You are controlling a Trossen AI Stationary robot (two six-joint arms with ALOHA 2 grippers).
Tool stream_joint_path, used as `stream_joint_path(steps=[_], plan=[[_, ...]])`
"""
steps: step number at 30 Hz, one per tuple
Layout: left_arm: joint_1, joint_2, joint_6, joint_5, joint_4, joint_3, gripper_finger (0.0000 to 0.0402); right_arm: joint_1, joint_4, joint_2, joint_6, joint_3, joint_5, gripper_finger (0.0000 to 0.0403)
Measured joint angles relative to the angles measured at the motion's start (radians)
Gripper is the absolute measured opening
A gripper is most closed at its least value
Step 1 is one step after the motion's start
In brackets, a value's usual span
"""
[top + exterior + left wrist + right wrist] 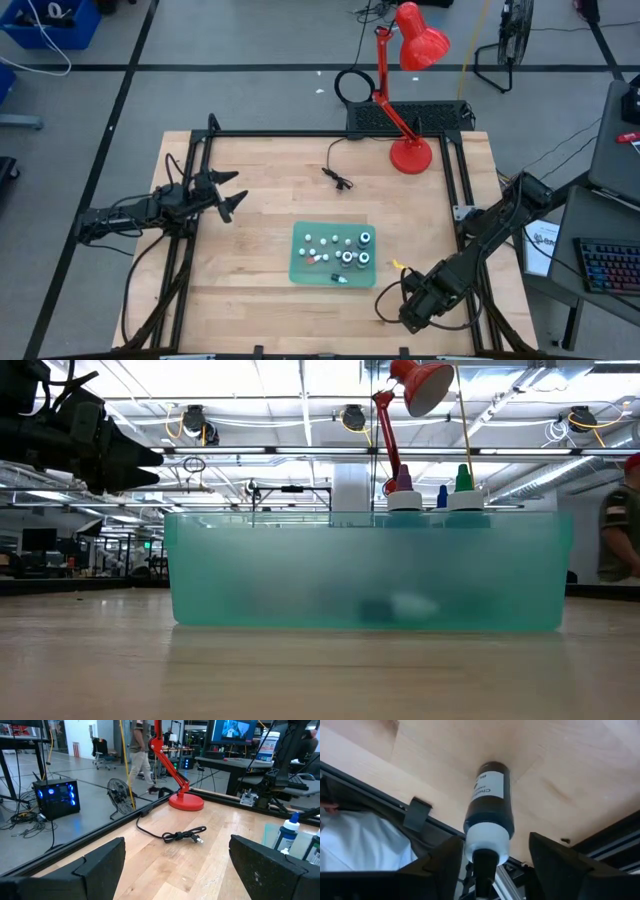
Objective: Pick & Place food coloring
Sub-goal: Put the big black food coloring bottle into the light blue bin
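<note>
— One dark bottle is out of the tray?
— Yes. It is at the right end effector, over bare wood by the black rail at the surface's near right corner. That end effector is not yet clamped on it.
— Which way does it point?
— Its base points at the wood and its white top toward the wrist camera. Its long axis runs along the end effector's line of reach, and its label is in view.
— And the other food coloring?
— It is in the green tray at the middle of the surface. The small white-capped bottles stand in the tray's left and middle part. Three larger bottles stand upright at its right end. In the low view their tips rise above the rim.
— Where is there room to move?
— There is open wood left of the tray and in front of it. The red lamp stands at the far right corner. A loose plug cord lies between the lamp and the tray, touching neither.
— The left end effector?
— It hangs over the surface well left of the tray, with its fingers spread wide and nothing between them.
</note>
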Motion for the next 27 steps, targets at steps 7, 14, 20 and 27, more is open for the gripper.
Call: stream_joint_path(steps=[7, 14, 20, 27], plan=[[0.0, 0.0, 0.0, 0.0, 0.0, 0.0, 0.0353, 0.0, 0.001, 0.0, -0.033, 0.0, 0.0, 0.0132], [0.0, 0.0, 0.0, 0.0, 0.0, 0.0, 0.0353, -0.008, -0.017, -0.012, -0.212, 0.0, 0.067, 0.0107], [0.0, 0.0, 0.0, 0.0, 0.0, 0.0, 0.0353, -0.033, 0.008, -0.089, -0.34, 0.03, 0.26, 0.0107], [0.0, 0.0, 0.0, 0.0, 0.0, 0.0, 0.0353, -0.069, 0.039, -0.158, -0.561, 0.13, 0.453, 0.0107]])
